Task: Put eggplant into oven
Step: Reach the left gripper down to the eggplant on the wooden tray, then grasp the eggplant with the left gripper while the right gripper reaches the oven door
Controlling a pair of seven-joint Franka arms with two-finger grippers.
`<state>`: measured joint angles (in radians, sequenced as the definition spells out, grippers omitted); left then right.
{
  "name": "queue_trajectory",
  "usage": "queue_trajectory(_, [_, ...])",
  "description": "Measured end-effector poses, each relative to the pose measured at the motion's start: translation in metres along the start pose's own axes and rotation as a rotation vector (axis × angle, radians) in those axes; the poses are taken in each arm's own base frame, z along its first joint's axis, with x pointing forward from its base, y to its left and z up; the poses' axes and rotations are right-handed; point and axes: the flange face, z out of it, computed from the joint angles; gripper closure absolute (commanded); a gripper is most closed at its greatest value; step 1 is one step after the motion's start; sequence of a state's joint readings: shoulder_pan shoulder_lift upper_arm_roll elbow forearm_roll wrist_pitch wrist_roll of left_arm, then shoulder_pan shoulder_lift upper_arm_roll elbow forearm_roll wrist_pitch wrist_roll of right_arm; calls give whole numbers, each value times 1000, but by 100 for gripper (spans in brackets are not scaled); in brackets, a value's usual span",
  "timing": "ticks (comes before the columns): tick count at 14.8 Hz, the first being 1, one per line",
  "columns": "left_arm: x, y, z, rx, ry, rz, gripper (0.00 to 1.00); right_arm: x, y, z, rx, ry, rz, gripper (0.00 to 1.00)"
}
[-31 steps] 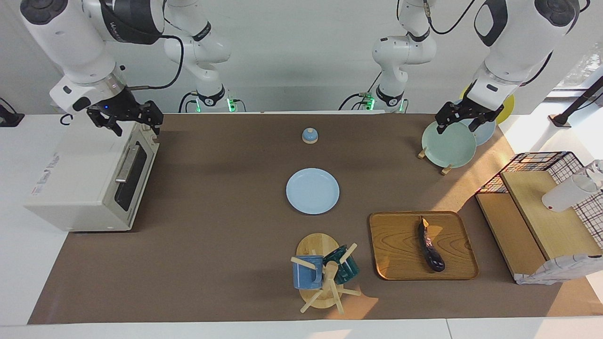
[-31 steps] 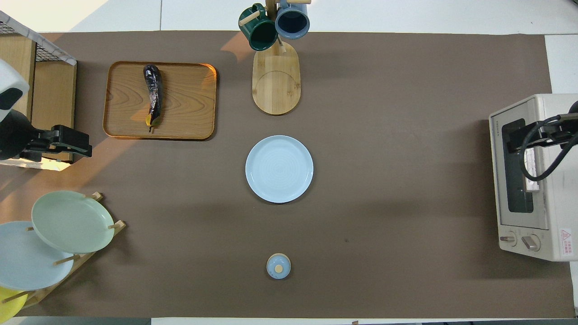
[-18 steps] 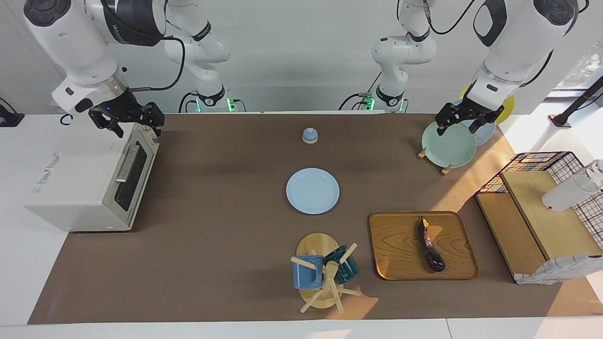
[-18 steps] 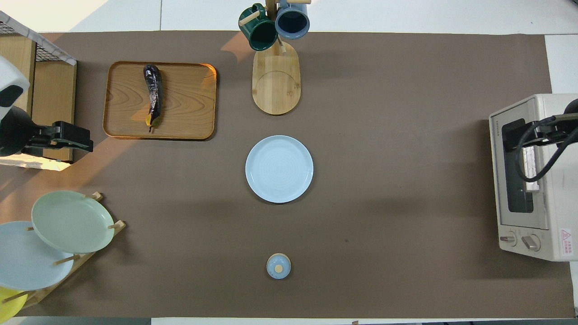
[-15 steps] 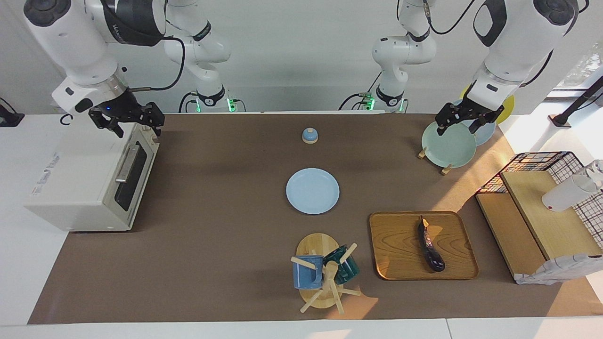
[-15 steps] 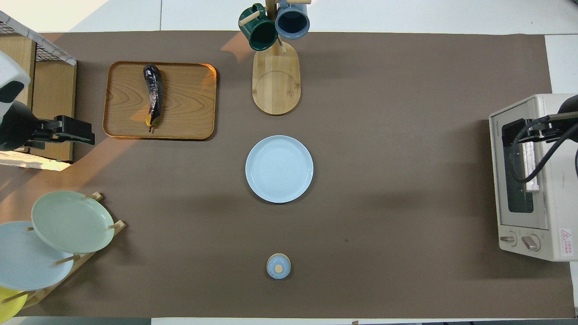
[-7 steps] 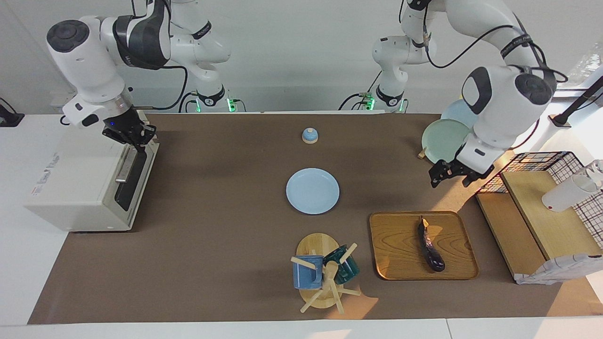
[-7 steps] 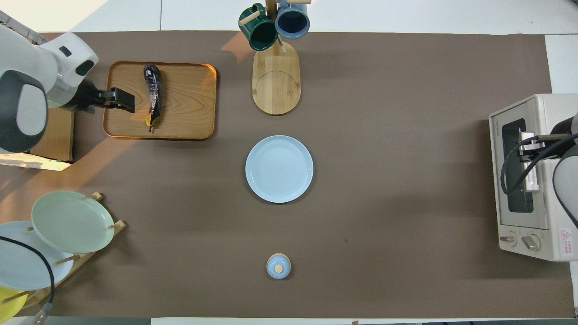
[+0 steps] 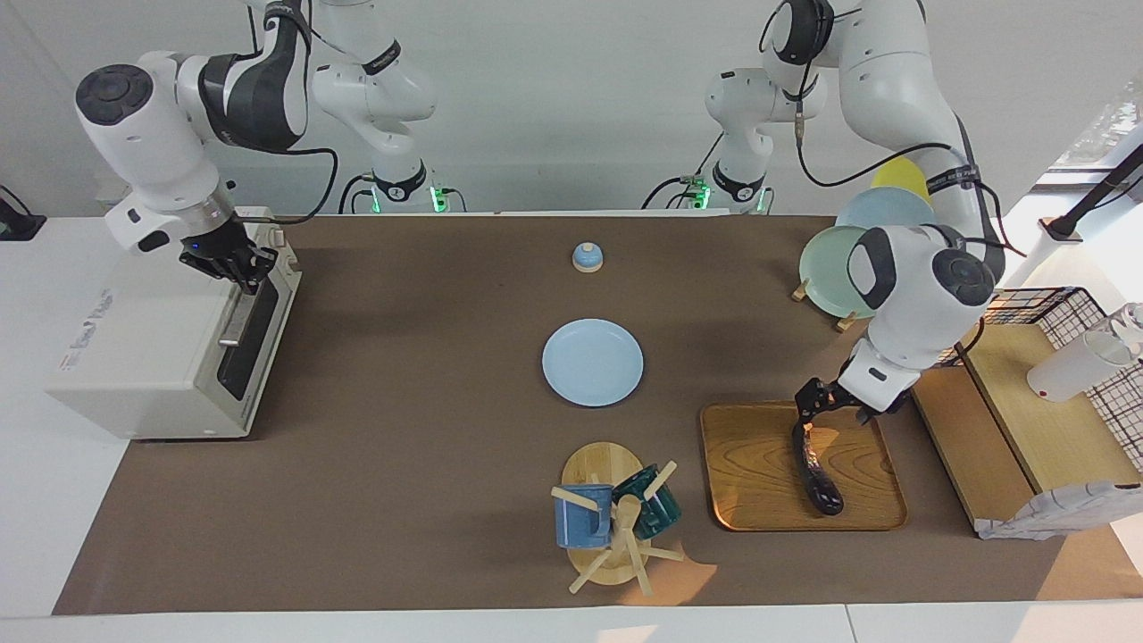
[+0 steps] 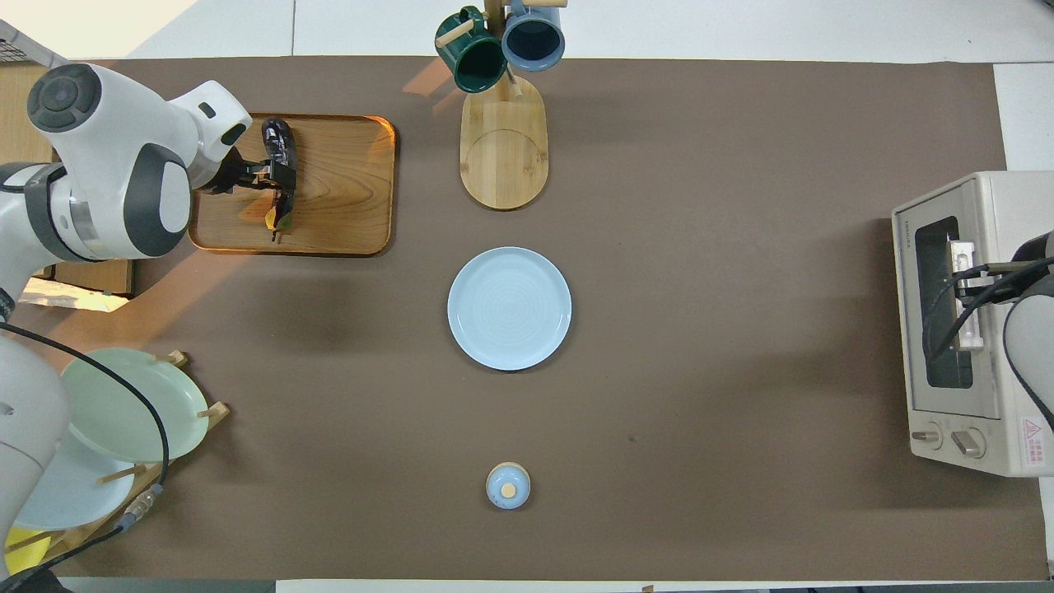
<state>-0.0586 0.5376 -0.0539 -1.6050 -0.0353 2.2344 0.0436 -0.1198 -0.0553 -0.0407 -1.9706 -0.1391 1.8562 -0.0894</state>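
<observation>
Right gripper (image 9: 239,268) at the closed oven (image 9: 170,344) door's top edge, finger state impossible to tell, wooden tray (image 9: 759,500) toward the left arm's end, eggplant (image 9: 817,473) on the tray, left gripper (image 9: 826,406) over the eggplant's middle, fingers spread.

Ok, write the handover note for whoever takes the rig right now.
Left gripper: low over the middle of the eggplant; grip not confirmed.
Right gripper: at the oven door's top edge, by the handle; still moving.
Eggplant: lying on the wooden tray, toward the left arm's end of the table.
Oven: at the right arm's end, door shut.
Done: both arms are near their targets.
Left: grasp and lift the eggplant, open the door, put the eggplant on the rack inside.
</observation>
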Motion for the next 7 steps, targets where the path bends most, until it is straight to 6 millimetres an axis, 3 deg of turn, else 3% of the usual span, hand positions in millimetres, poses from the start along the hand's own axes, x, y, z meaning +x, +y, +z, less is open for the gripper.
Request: queue_trajectory(7, [5, 11, 5, -4, 35, 42, 0, -5, 4, 20, 2, -3, -4, 100])
